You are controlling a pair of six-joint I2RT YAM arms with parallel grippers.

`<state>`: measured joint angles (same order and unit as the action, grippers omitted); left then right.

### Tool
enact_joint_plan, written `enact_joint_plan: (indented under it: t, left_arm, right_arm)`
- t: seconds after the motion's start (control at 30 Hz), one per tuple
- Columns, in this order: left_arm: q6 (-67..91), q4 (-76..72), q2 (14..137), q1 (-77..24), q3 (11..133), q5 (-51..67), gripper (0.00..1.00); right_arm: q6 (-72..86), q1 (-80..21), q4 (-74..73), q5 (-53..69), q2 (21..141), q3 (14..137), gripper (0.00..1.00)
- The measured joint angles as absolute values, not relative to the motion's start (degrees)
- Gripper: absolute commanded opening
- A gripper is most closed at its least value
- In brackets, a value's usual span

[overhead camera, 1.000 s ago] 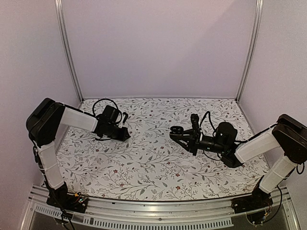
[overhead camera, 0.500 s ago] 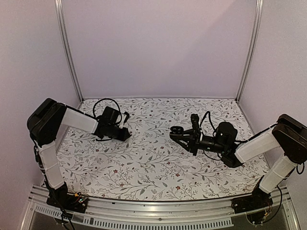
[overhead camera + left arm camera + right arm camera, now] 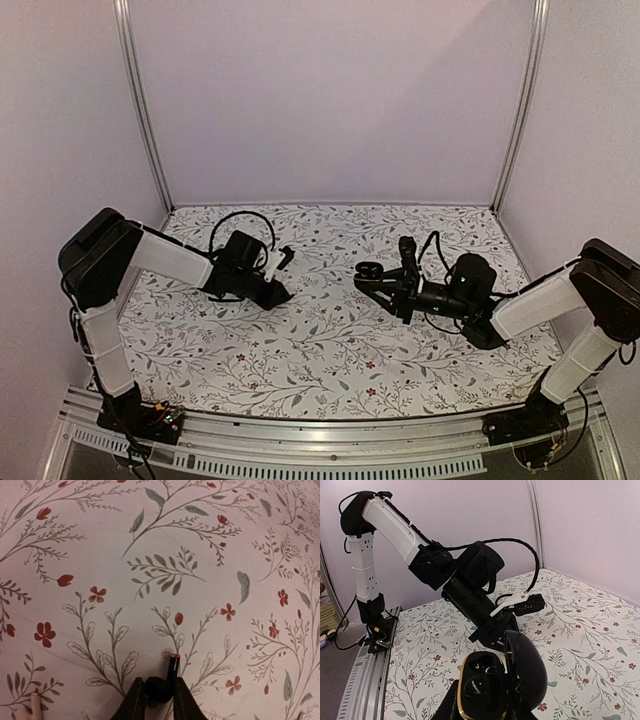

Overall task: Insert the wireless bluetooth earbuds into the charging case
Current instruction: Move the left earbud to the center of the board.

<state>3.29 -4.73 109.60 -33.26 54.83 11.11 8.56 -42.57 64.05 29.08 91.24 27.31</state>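
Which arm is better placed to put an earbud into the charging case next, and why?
Left: the left gripper pinches a black earbud, ready to insert, while the right gripper is busy holding the open charging case.

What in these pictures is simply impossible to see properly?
Left wrist view: the earbud is half covered by the left end effector, itself cut by the bottom edge.
Top view: that earbud is too small to find.
Right wrist view: the open charging case has sockets too dark to tell filled from empty.
Any second earbud: seen in no view.
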Motion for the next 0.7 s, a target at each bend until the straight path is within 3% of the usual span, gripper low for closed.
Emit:
enact_joint_plan:
  t: [0.13, 0.37, 0.7]
  left_arm:
    - [-0.2, -3.4, 108.7, -37.0, 54.1, 13.5, 0.21]
    - [-5.1, -2.3, 106.0, -40.7, 50.9, 17.8, 0.45]
    - [-3.1, -4.0, 102.2, -40.8, 47.2, 12.3, 0.48]
  right_arm:
    - [8.6, -42.6, 63.8, 29.1, 90.7, 27.2, 0.00]
    - [8.6, -42.3, 63.5, 29.1, 89.3, 26.2, 0.00]
    - [8.6, -42.2, 63.0, 29.1, 88.4, 25.6, 0.00]
